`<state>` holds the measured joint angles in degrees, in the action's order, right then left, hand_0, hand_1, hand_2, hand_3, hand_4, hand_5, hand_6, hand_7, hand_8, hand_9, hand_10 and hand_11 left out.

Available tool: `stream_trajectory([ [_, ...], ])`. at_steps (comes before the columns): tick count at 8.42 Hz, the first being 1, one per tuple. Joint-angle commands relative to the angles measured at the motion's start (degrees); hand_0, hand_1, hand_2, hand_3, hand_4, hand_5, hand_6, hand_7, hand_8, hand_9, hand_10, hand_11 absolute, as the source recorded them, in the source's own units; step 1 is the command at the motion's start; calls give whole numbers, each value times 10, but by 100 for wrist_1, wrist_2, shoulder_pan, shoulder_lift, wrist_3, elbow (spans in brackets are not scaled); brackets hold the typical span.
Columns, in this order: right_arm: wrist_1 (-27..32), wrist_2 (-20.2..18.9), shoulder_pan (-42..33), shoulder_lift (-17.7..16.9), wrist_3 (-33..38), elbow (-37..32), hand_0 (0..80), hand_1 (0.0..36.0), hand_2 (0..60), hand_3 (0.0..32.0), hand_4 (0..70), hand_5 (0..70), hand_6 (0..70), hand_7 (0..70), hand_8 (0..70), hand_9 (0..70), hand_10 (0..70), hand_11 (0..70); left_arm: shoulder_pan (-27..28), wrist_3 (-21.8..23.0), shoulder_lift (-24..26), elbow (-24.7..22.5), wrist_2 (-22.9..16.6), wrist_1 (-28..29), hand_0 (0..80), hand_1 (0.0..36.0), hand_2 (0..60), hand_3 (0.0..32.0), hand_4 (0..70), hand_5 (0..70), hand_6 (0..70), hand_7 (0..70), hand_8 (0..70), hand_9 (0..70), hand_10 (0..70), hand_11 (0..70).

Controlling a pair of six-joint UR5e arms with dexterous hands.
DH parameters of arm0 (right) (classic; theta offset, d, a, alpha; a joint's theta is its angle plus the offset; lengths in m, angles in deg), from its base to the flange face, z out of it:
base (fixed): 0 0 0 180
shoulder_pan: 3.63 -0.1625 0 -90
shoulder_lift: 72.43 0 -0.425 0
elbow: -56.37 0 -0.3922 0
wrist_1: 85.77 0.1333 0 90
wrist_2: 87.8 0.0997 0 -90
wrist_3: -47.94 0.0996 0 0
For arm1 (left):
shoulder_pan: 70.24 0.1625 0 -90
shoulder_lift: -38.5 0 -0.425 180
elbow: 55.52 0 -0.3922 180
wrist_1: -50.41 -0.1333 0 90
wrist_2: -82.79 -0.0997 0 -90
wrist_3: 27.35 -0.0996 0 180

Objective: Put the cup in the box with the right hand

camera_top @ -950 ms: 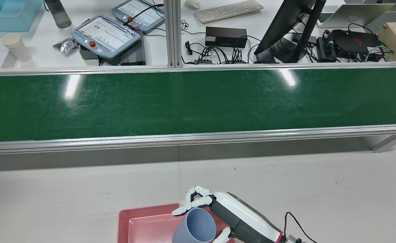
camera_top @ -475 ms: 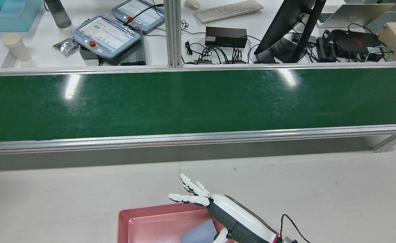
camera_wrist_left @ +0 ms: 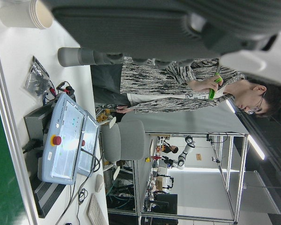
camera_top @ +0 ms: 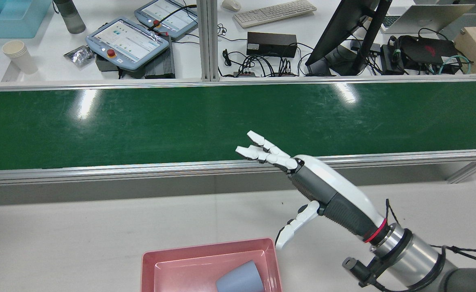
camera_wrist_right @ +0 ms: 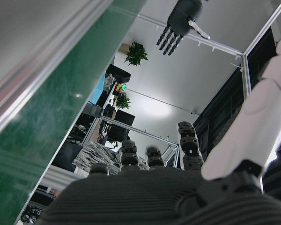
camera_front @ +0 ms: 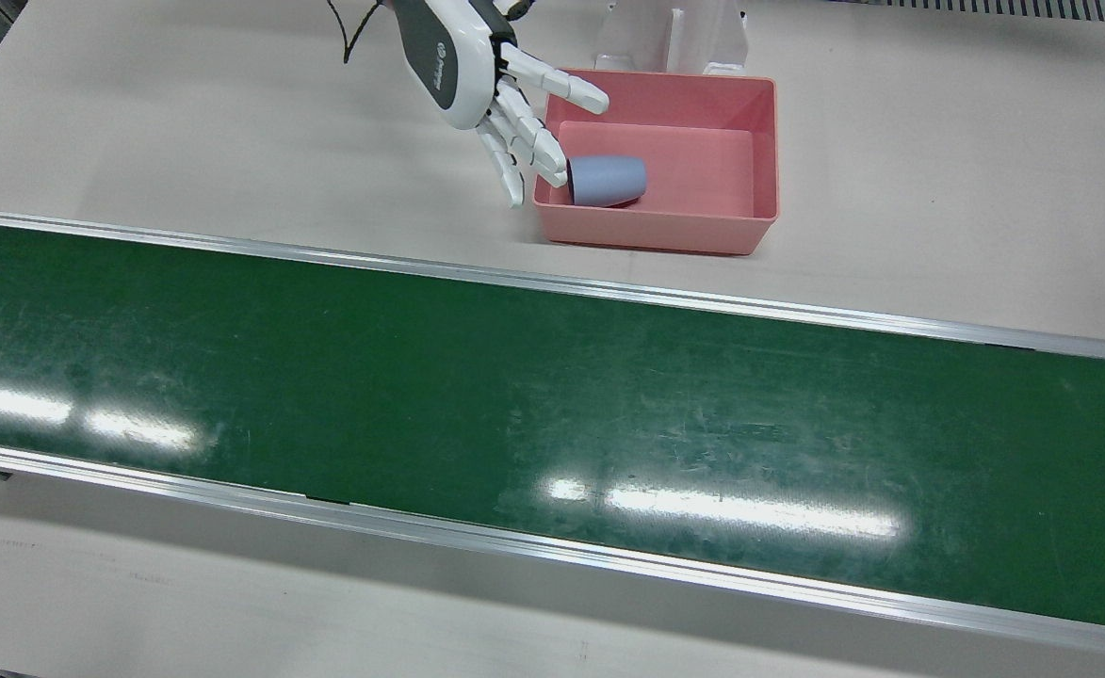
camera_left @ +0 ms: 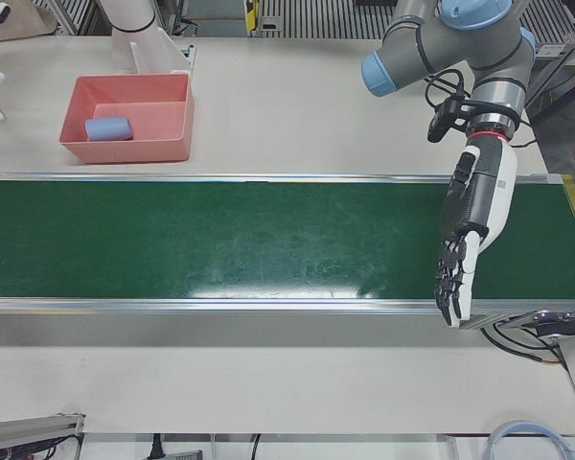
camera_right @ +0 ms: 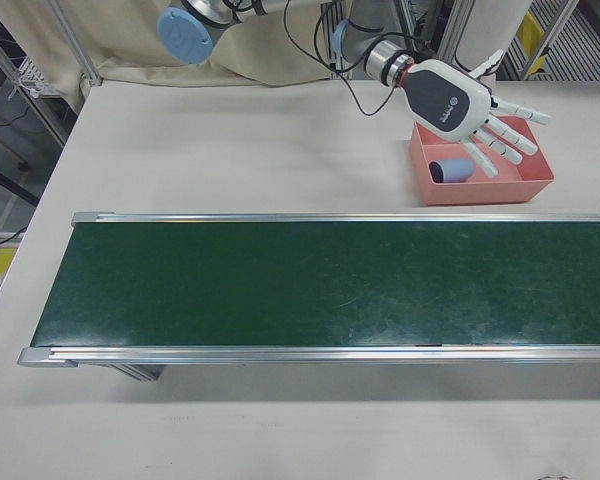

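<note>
The blue-grey cup (camera_front: 607, 181) lies on its side inside the pink box (camera_front: 767, 141), against the wall nearest the belt. It also shows in the rear view (camera_top: 240, 278) in the box (camera_top: 205, 253), and in the right-front view (camera_right: 450, 171). My right hand (camera_front: 500, 99) is open and empty, fingers spread, raised above the box's edge and apart from the cup; it also shows in the rear view (camera_top: 302, 178) and the right-front view (camera_right: 470, 110). My left hand (camera_left: 465, 240) is open and empty, fingers pointing level over the far end of the belt.
The green conveyor belt (camera_front: 514, 395) with aluminium rails runs across the table between the box and the operators' side. Behind it a desk holds teach pendants (camera_top: 126, 40), a keyboard (camera_top: 274, 12), a monitor (camera_top: 343, 36) and paper cups (camera_top: 18, 54).
One second ago my right hand held the cup over the box. It then opened and the cup dropped into the box. Now the hand has risen and moved toward the belt.
</note>
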<state>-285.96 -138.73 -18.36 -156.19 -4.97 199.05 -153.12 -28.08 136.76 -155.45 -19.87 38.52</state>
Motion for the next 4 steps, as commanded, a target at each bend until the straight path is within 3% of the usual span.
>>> stream_trajectory([
  [1,-913,-777,-1659,-280,1629,174,425,100,71,0,0,35,38,155,87,123,0,0,0,-6,0,0,0,2,0,0,0,0,0,0,0,0,0,0,0,0],
  [2,-925,-1066,-2291,-577,2026,60,428,101,72,0,1,35,43,180,89,131,0,0,0,-6,0,9,0,2,0,0,0,0,0,0,0,0,0,0,0,0],
  [4,-873,-2205,-3845,-721,2747,-710,427,99,56,0,0,39,48,185,97,143,0,0,0,3,0,9,0,2,0,0,0,0,0,0,0,0,0,0,0,0],
])
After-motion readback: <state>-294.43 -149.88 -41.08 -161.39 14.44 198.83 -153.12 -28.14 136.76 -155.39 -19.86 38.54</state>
